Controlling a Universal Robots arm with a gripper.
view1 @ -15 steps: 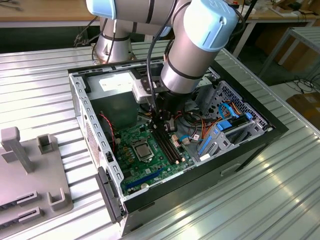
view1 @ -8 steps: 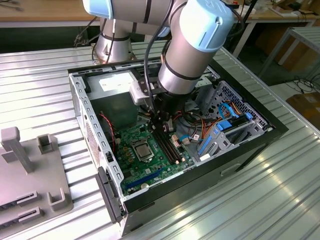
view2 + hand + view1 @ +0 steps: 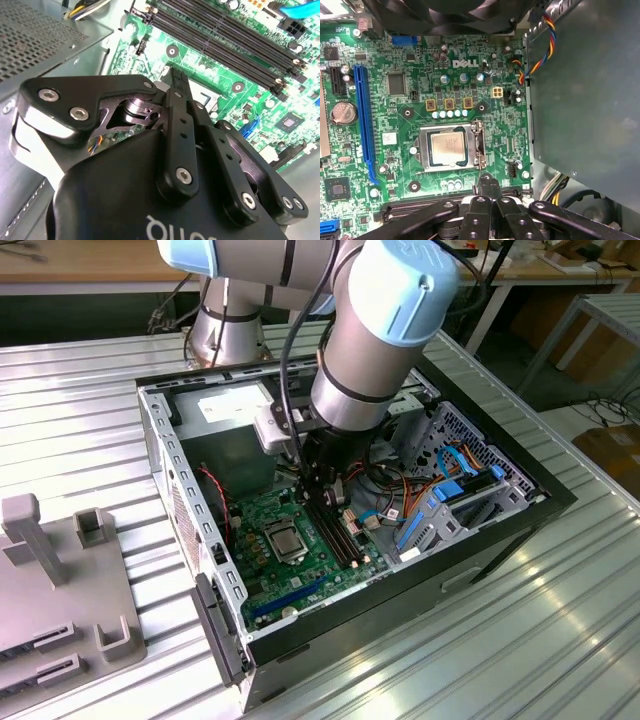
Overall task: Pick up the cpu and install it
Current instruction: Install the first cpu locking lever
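**CPU seated in its socket, gripper closed and empty above the board**

The cpu lies flat inside the metal-framed socket on the green motherboard, its silver-grey top facing up; in the exterior view it shows as a small pale square near the board's middle. The gripper hangs just beside the socket, over the long black memory slots, with its two black fingers pressed together and nothing between them (the second wrist view shows the tips meeting in a point above the board).

The open computer case lies on its side on a ribbed, silvery metal table. A grey plastic fixture sits on the table at the exterior view's left, well apart from the case. Behind the table stand wooden workbenches, with cardboard boxes on the floor at the exterior view's right.
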